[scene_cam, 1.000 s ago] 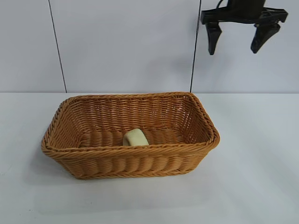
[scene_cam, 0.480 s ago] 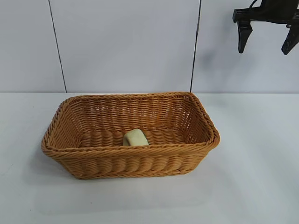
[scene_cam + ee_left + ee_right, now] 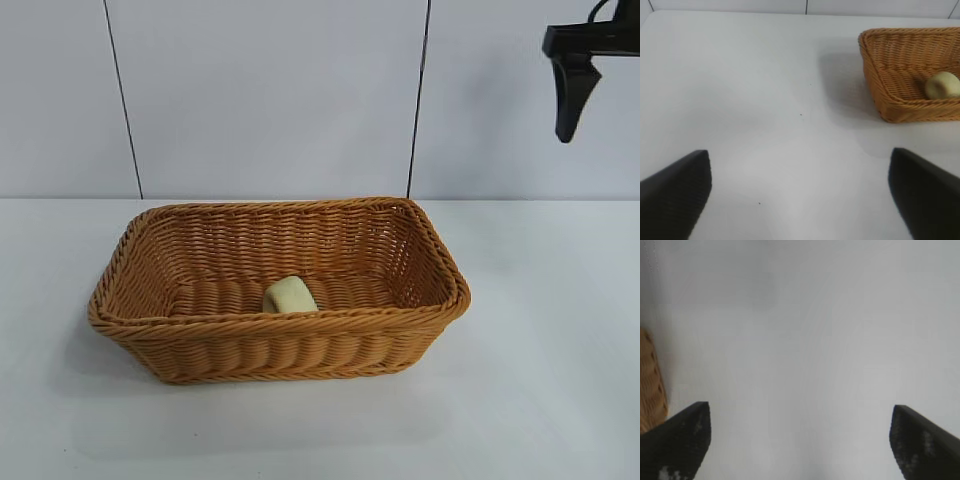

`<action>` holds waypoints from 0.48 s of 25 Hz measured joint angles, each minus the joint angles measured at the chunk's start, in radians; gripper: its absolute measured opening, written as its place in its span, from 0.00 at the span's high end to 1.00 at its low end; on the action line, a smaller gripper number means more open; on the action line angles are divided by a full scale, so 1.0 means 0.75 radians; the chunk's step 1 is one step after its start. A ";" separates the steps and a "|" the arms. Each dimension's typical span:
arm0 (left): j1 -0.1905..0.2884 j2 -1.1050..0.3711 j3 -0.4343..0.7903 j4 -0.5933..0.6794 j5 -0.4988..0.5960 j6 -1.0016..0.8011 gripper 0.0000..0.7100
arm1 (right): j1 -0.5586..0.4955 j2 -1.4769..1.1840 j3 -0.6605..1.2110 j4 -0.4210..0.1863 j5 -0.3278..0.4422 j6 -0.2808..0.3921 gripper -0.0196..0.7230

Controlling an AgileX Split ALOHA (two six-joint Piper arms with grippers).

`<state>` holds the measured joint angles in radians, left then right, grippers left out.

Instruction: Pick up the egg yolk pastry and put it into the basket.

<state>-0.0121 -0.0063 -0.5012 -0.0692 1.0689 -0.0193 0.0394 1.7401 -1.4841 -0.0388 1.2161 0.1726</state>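
Pastry [image 3: 290,295] lies inside basket [image 3: 280,330], lower centre of frame, against near wall; right gripper [image 3: 800,440] spread wide and empty, upper right, well apart; left gripper [image 3: 800,192] likewise agape over bare table; placement looks done.

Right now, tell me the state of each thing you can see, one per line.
Small pale cream-yellow pastry: lying inside the basket, near its front wall.
Orange-tan woven wicker basket: upright on the table, holding the pastry.
Right gripper: open, empty, raised beside the basket.
Left gripper: open, empty, above bare table.
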 joint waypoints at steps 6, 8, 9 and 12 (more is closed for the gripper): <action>0.000 0.000 0.000 0.000 0.000 0.000 0.02 | 0.000 -0.391 0.482 0.015 0.001 -0.033 0.04; 0.000 0.000 0.000 0.000 0.000 0.000 0.02 | 0.000 -0.535 0.610 0.026 0.001 -0.036 0.04; 0.000 0.000 0.000 0.000 0.000 0.000 0.02 | 0.000 -0.593 0.675 0.027 0.001 -0.043 0.04; 0.000 0.000 0.000 0.000 0.000 0.000 0.02 | 0.000 -0.789 0.835 0.027 0.002 -0.059 0.04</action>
<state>-0.0121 -0.0063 -0.5012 -0.0692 1.0689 -0.0193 0.0394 1.1482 -0.8577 -0.0184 1.2172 0.1287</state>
